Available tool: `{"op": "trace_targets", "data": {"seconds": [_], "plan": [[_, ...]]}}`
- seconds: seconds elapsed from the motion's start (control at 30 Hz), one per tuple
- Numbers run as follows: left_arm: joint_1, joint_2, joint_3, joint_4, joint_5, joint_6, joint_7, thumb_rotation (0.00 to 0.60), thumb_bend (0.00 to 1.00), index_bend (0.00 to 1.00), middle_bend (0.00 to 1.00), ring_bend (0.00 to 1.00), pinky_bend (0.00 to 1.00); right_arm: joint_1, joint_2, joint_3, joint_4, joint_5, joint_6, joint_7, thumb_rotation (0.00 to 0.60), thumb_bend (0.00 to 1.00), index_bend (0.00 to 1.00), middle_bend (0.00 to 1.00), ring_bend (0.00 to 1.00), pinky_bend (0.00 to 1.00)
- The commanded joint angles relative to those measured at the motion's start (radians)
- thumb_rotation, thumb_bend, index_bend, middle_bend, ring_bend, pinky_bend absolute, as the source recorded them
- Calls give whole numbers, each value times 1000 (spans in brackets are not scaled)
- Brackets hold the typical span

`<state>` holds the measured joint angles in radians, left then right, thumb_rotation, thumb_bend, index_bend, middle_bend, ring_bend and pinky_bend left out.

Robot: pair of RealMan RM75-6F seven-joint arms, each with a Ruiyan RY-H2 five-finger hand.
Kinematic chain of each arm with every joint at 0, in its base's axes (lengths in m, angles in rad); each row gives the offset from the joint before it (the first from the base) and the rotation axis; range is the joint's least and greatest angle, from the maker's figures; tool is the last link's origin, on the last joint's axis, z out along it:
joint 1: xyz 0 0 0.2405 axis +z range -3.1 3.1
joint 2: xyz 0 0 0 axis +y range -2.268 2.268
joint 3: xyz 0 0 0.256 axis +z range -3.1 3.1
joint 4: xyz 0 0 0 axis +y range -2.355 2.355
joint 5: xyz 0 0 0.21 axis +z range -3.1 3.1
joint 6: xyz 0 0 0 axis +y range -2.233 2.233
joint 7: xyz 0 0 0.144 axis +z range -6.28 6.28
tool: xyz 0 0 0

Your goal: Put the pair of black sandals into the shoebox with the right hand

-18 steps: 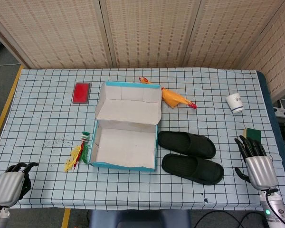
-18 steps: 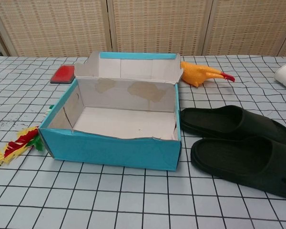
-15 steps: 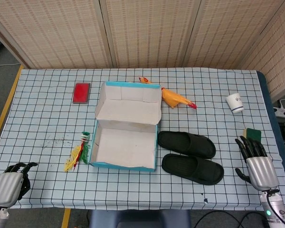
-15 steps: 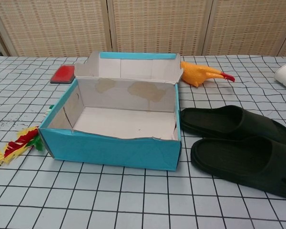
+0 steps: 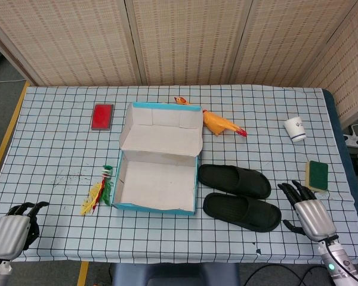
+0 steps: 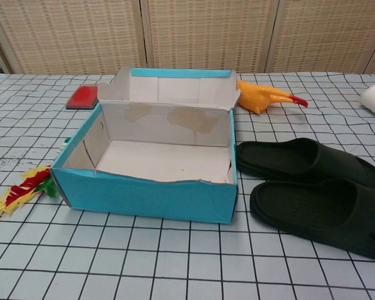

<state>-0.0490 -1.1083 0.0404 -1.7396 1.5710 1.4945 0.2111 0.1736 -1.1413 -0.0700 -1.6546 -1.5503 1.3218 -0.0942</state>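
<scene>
Two black sandals lie side by side to the right of the shoebox: the far sandal [image 5: 234, 180] [image 6: 309, 162] and the near sandal [image 5: 241, 211] [image 6: 319, 212]. The open blue shoebox [image 5: 157, 205] [image 6: 144, 195] stands empty, its lid flap up at the back. My right hand [image 5: 307, 210] hovers just right of the near sandal, fingers spread, holding nothing. At the front left table corner my left hand [image 5: 12, 230] hovers with its fingers curled in on nothing. Neither hand shows in the chest view.
A yellow rubber chicken [image 5: 221, 124] [image 6: 265, 97] lies behind the box. A white cup [image 5: 295, 128] and a green sponge [image 5: 317, 174] sit at the right. A red pad [image 5: 102, 116] lies at the back left, a feathered toy [image 5: 98, 192] left of the box.
My right hand has moved left and a little forward, off the green sponge and closer to the near sandal. The left hand, sandals and box have stayed put.
</scene>
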Motion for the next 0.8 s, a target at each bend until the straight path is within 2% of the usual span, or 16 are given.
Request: {"op": "trace_targets", "data": {"seconds": [0.03,0.23,0.5,0.8], "plan": [[9,3,3,-3,10,16,-2,600,426,239,213,252,318,24,-31,-13,31,-25,-44,48,600,150,158,144,45,186],[9,7,2,-7,1,7,-6,600,426,240,213,252,319,55,-57,-17,52,-24,-113,79,600,150,172,146,47,198],[6,14,2,-15,-5,-7,-6,600,426,267,213,252,319,104,-94,24,37,37,-195,91,600,150,181,159,59,207],[5,21,2,-23,-17,-20,-5,600,427,277,213,252,320,150,-127,47,31,108,-283,38,600,116,182,164,65,207]]}}
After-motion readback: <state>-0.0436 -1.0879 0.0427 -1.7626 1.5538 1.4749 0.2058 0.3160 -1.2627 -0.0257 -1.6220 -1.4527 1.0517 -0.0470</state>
